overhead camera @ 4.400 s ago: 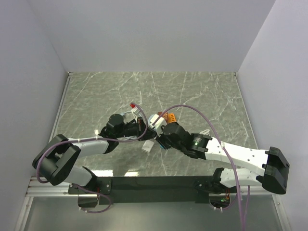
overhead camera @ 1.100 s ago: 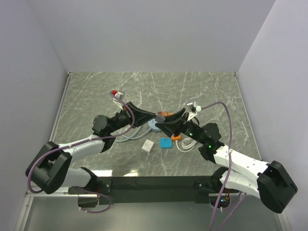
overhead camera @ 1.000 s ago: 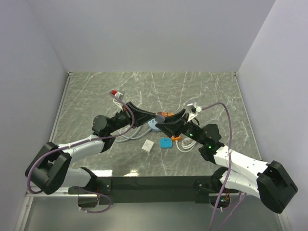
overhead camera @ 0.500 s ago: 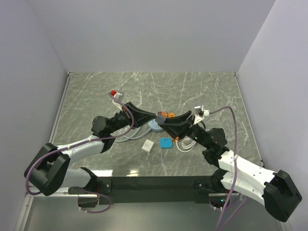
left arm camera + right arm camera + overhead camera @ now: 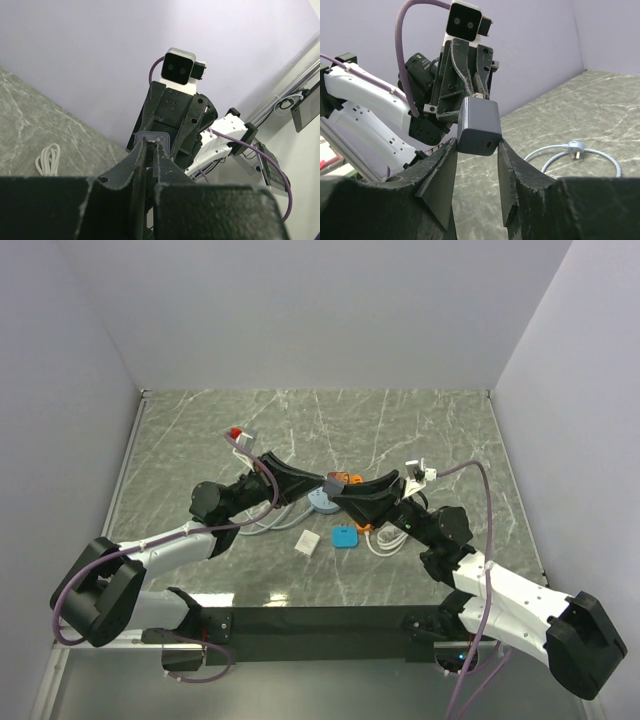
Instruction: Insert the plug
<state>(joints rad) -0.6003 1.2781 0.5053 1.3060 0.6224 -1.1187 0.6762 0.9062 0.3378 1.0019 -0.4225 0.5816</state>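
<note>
Right hand (image 5: 476, 145) closed in, clamped on grey adapter (image 5: 478, 120), left hand (image 5: 151, 149) pinched together

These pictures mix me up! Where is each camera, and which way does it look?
Top: above, behind the robot, looking down at the table; left arm and right arm show.
Left wrist: on the left arm, looking past the left gripper at the right arm.
Right wrist: on the right arm, looking past the right gripper at the charger and left arm.
Shared: top and right wrist both show the charger.
</note>
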